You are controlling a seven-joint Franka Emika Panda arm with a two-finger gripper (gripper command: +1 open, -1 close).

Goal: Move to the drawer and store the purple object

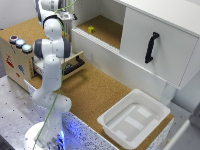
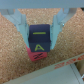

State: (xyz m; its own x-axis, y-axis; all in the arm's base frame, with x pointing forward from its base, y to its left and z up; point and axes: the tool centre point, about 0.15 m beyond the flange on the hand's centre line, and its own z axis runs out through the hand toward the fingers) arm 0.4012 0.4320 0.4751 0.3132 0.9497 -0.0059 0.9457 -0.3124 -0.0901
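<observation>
Cork-topped counter with white cabinetry, seen under even indoor light.

Past the pincer, a recessed cork shelf (image 1: pixel 102 27) sits beside a big white door (image 1: pixel 160 42) with a black handle (image 1: pixel 151 47). The cork counter (image 1: pixel 92 92) runs away from the pincer to a white plastic tray (image 1: pixel 134 119). A perforated metal floor plate (image 1: pixel 12 107) lies well below.

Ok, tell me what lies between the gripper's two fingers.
The purple block sits between the fingers of the gripper; only the wrist view shows it.
</observation>
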